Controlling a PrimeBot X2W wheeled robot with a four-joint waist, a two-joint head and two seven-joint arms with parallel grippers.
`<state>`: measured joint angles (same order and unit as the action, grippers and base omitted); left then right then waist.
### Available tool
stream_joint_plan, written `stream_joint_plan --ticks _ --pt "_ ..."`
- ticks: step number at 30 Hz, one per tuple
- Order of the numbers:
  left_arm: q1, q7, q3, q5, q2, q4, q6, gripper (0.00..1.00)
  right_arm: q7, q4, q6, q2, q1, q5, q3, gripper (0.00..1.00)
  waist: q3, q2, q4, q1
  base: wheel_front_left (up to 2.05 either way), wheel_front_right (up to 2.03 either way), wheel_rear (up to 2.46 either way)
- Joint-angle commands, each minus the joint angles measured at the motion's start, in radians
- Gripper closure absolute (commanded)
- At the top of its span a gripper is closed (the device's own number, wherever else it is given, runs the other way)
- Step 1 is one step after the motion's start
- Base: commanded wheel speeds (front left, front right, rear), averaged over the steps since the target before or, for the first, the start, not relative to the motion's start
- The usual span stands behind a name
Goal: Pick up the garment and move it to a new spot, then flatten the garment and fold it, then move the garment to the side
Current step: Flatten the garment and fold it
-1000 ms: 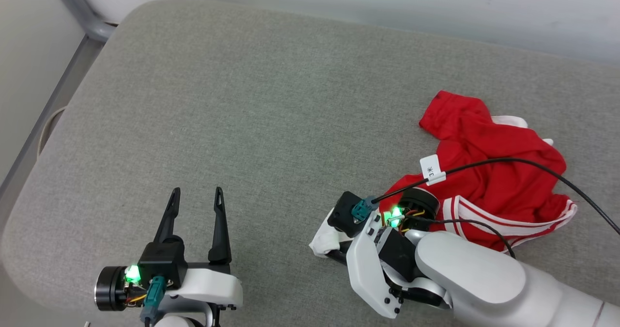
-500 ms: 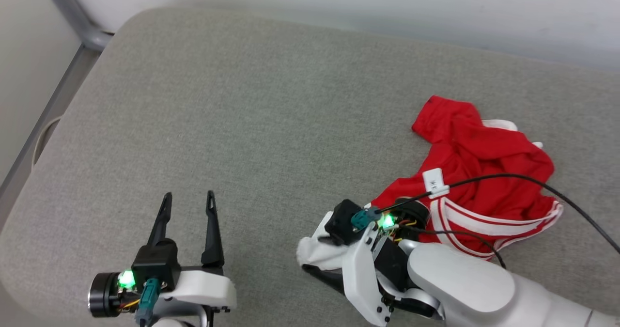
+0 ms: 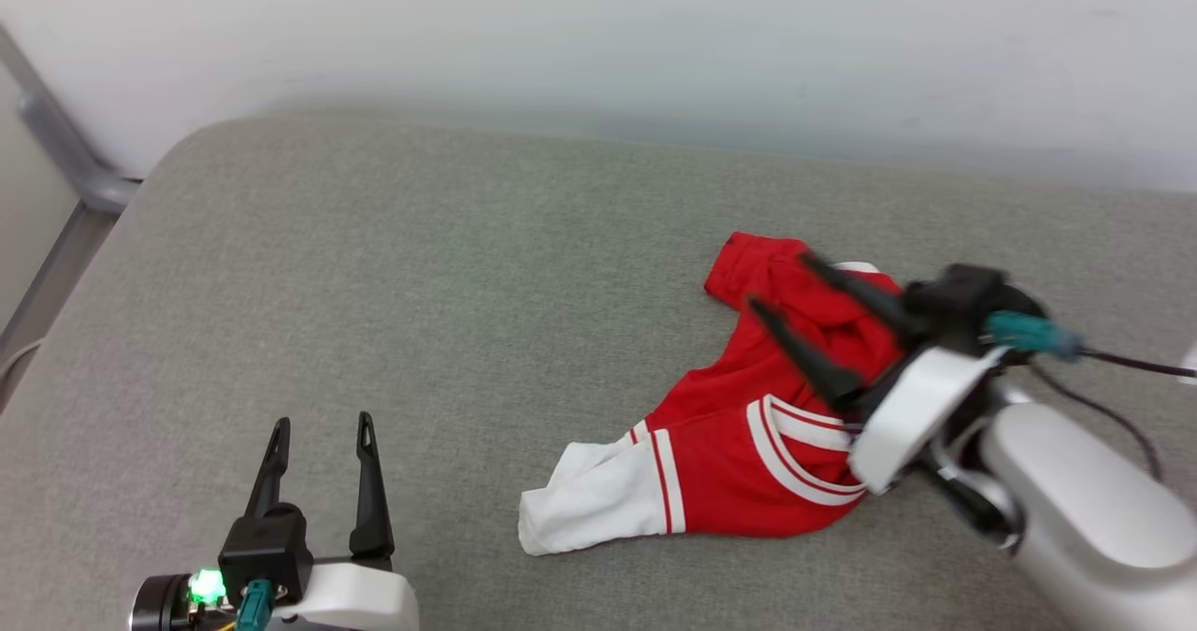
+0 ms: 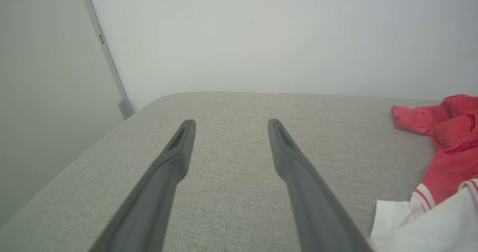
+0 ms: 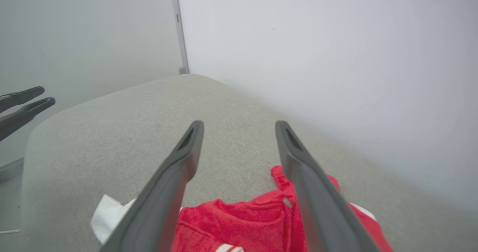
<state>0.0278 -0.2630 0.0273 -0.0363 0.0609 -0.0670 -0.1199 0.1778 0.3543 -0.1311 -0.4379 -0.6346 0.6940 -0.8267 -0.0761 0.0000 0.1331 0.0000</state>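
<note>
- While its two fingers stand spread with nothing between them, the right gripper [image 3: 781,282] hovers over the red, bunched part of the jersey [image 3: 729,444], tips pointing toward the far left.
- The jersey lies crumpled on the right half of the cushion [image 3: 421,285]. Its red bulk sits toward the wall [image 3: 598,42], and a white panel with a red-striped edge trails out at the near left.
- A curve of striped white trim lies just beside the right wrist.
- The left gripper [image 3: 323,420] is also spread and holds nothing. It sits low at the near left, close to the cushion's front edge and well apart from the jersey.
- Between the left gripper and the white panel runs a broad stretch of grey fabric, which widens toward the far left.
- The cushion's far edge runs along the wall. Its far-left corner is rounded and ends near a grey metal post [image 3: 56,145].
</note>
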Motion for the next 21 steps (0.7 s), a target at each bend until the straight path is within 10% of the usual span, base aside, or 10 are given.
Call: stream_joint_plan --ticks 1,11,21 --pt "0.015 -0.003 -0.002 0.010 0.003 0.007 0.001 0.00 0.015 -0.002 0.001 -0.009 0.032 -0.030 0.066 0.00 0.016 0.0000 -0.021 0.0000 0.00 0.00 0.00" --pt "0.026 -0.003 -0.015 0.018 0.001 0.027 0.002 0.00 -0.125 -0.146 0.001 -0.055 0.145 -0.225 0.462 0.00 0.000 0.0000 -0.044 0.0000 0.00 0.00 0.00" --pt "-0.033 -0.003 0.014 0.017 -0.005 0.044 -0.002 0.00 -0.533 -0.182 0.001 -0.191 -0.019 -0.154 0.451 0.00 -0.107 0.0000 -0.003 0.0000 0.00 0.00 0.00"
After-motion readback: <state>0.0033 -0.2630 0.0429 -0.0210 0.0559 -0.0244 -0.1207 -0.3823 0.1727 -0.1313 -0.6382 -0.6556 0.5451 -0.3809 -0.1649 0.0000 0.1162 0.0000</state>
